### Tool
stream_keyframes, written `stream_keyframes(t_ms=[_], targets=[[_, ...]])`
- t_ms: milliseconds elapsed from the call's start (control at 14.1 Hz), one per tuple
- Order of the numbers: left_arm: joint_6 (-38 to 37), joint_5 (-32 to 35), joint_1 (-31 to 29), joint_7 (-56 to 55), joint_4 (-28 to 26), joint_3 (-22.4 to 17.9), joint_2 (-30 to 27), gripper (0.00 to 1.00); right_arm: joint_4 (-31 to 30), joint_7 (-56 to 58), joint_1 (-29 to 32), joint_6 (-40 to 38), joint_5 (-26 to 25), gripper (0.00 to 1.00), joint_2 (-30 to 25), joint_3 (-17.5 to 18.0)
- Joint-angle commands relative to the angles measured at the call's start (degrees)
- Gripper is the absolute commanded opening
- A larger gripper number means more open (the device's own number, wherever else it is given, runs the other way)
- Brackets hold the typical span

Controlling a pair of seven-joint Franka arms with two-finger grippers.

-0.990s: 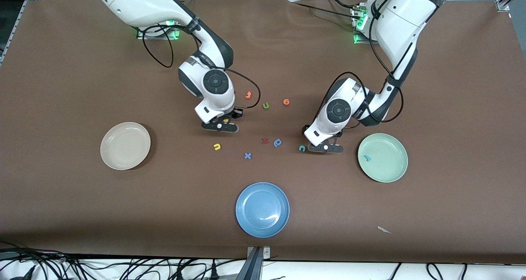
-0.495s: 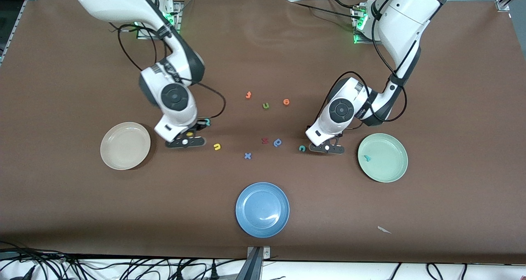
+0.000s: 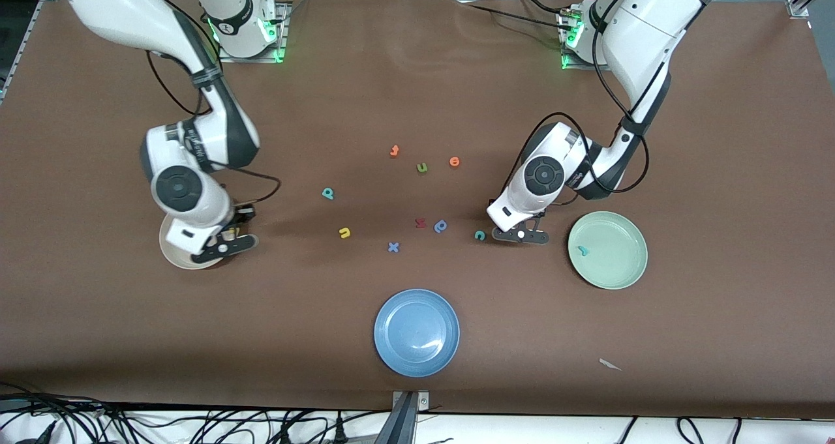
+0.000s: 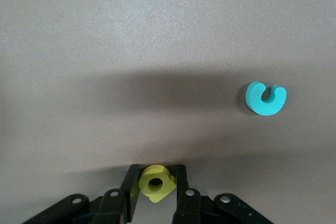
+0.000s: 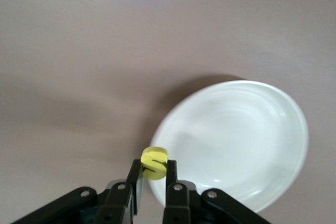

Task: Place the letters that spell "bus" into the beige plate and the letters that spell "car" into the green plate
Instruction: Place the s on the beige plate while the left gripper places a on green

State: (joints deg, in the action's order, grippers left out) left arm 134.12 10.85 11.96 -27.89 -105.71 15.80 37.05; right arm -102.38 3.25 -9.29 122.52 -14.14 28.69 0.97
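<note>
Brown table, right gripper (image 5: 152, 178) pinching yellow s (image 5: 154, 162) over beige plate (image 5: 252, 145) rim, left gripper (image 4: 156, 195) clamping yellow a (image 4: 156, 183).

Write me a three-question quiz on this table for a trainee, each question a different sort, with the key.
1. True or false: the green plate already holds a teal letter.
2. The right hand, over the rim of the beige plate, grips:
A. a yellow s
B. a teal b
C. nothing
3. Fill in: the left hand, low over the table beside the teal c, is shut on a yellow letter, the ___.

Key
1. True: the teal r lies in it.
2. A: the yellow s sits between its fingers.
3. a: the yellow a.
</note>
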Motion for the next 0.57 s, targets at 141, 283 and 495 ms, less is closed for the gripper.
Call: stream_keyframes(t_ms=[141, 283, 495], targets=[[-14.73, 1.28, -2.64, 6.77, 7.07, 0.1, -3.65, 0.26, -10.36, 12.28, 1.55, 12.11, 5.69, 0.04, -3.73, -4.93], [-17.31, 1.37, -6.14, 14.4, 10.85, 0.1, -3.39, 0.27, -13.35, 16.24, 3.31, 16.5, 7.19, 0.08, -3.73, -4.93], [-17.31, 1.55, -9.23, 25.05, 12.63, -0.68, -1.81, 0.3, -13.72, 17.31, 4.55, 18.64, 7.45, 0.72, -3.55, -4.93]])
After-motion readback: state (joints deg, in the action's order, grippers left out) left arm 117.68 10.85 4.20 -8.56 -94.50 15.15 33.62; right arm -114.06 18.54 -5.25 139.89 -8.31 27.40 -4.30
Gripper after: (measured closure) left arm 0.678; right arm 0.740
